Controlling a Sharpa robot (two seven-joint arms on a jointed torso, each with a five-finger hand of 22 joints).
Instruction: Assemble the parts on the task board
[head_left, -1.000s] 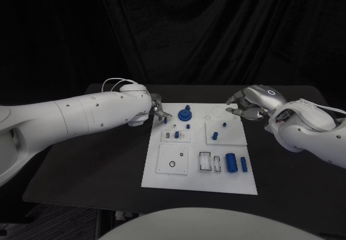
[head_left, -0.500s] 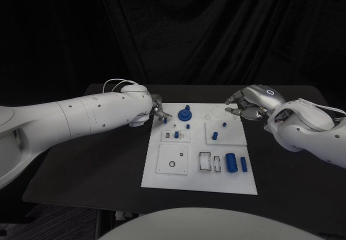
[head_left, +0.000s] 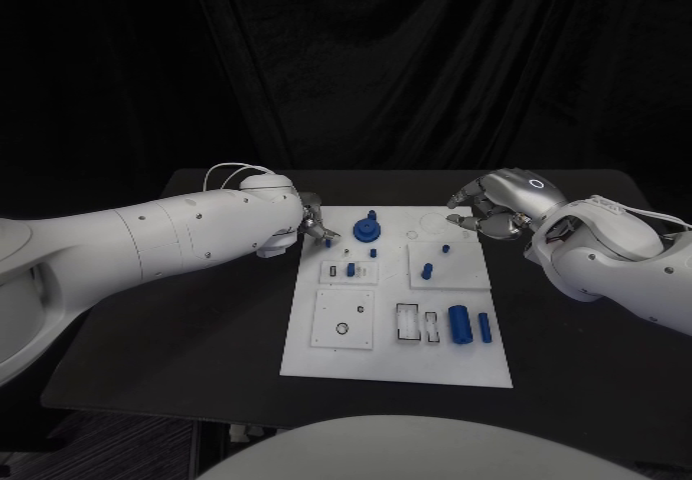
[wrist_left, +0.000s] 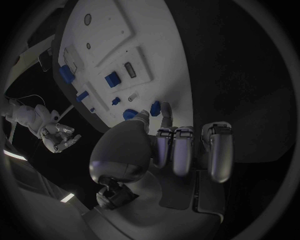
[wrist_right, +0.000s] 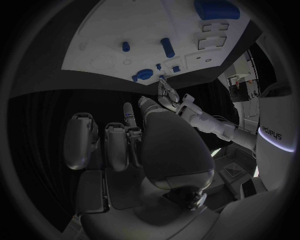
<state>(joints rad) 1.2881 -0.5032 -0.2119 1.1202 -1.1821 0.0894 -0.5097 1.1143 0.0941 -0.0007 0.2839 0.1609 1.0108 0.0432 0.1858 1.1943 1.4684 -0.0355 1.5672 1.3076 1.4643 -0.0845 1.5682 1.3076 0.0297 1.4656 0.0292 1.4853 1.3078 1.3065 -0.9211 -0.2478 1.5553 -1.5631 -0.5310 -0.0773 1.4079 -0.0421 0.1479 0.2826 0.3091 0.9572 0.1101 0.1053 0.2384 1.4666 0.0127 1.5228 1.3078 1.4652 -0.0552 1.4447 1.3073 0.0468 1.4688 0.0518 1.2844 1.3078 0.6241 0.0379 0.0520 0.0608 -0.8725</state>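
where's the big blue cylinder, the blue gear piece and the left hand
big blue cylinder (head_left: 460, 324), head view, middle of its side
blue gear piece (head_left: 368, 231), head view, its round top
left hand (head_left: 312, 226), head view, fingers at the board's edge

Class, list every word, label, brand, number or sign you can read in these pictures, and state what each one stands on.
"PROPLYS" or similar: small dark lettering on a white panel at the rim of the right wrist view, above a glowing strip; the letters are too small to read with certainty.
Task board: no readable text.
Left hand and right hand: no readable text.
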